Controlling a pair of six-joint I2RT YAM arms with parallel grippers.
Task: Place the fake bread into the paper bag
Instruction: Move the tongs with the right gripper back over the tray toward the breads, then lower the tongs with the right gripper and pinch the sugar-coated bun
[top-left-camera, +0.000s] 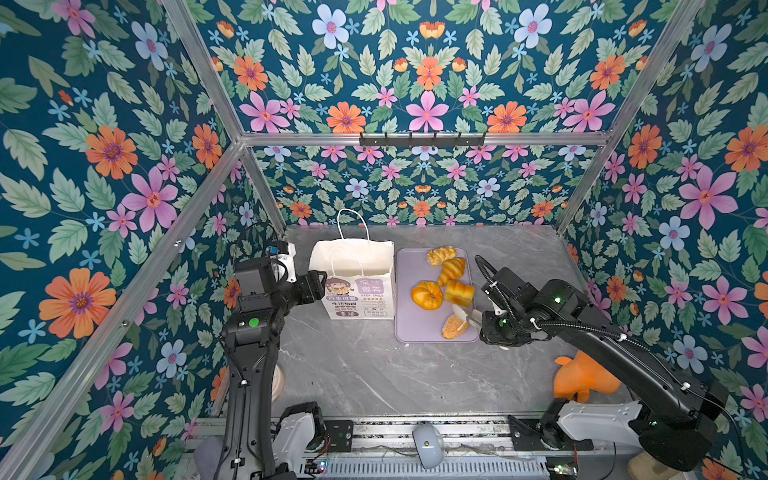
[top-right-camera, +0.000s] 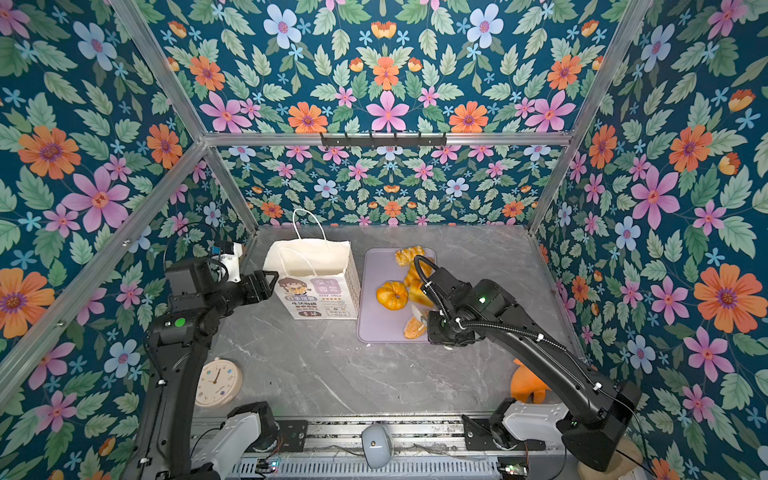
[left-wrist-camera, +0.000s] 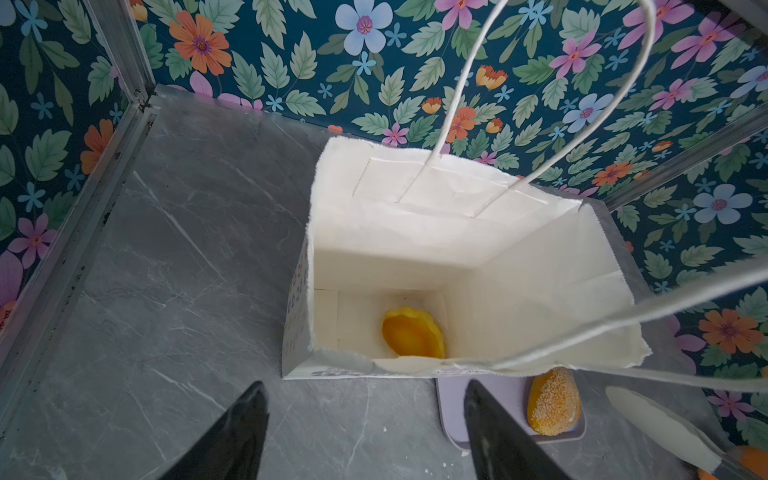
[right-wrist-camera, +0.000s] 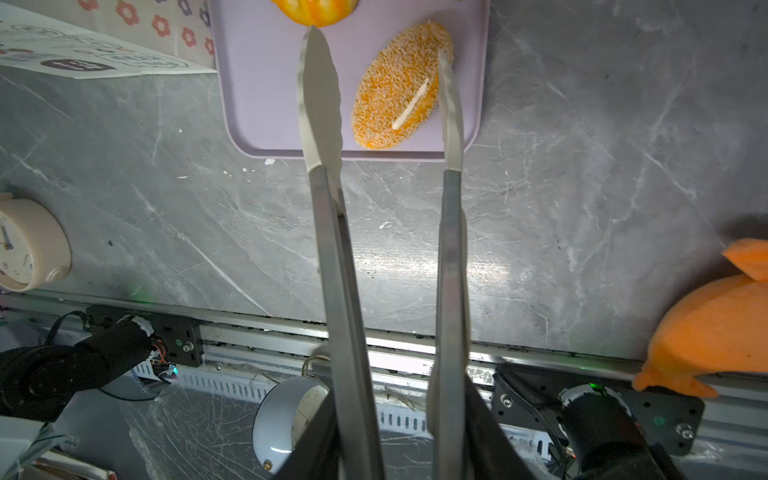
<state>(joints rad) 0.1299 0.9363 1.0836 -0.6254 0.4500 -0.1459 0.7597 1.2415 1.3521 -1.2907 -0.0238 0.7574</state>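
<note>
**Position.** The paper bag (top-left-camera: 357, 291) stands upright and open on the table (top-left-camera: 374, 374), just beside the lilac tray (top-left-camera: 415, 330). Five pieces of fake bread lie on the tray: a braided pastry (top-left-camera: 441, 254), a croissant (top-left-camera: 452, 270), a pumpkin bun (top-left-camera: 427, 295), a block loaf (top-left-camera: 459, 293) and, nearest the robot, a crumbed roll (right-wrist-camera: 401, 87). A sixth piece (left-wrist-camera: 413, 332) lies on the bag floor.

**Grippers.** The right gripper (top-left-camera: 490, 328) is clamped on metal tongs (right-wrist-camera: 332, 208). The tong blades stand apart, one on each side of the crumbed roll. The left gripper (left-wrist-camera: 365, 390) hovers by the bag's outer side with its fingers (left-wrist-camera: 249, 415) apart, holding nothing.

**Handling.** The roll looks light and probably soft. Its gritty coat should give the smooth blades better purchase than the glossy pieces would. Take hold across the short axis at mid-length. Squeeze gently, as excess pressure may squirt the roll out sideways.

**Views.** Only the left wrist view shows the bag's interior and the piece inside; both top views show no more than the rim and inner wall. Only the right wrist view shows how the blades sit around the roll. One blade sits just beside it and the other at its edge, and contact cannot be confirmed. In a top view the right arm hides part of the block loaf (top-right-camera: 419, 295).
</note>
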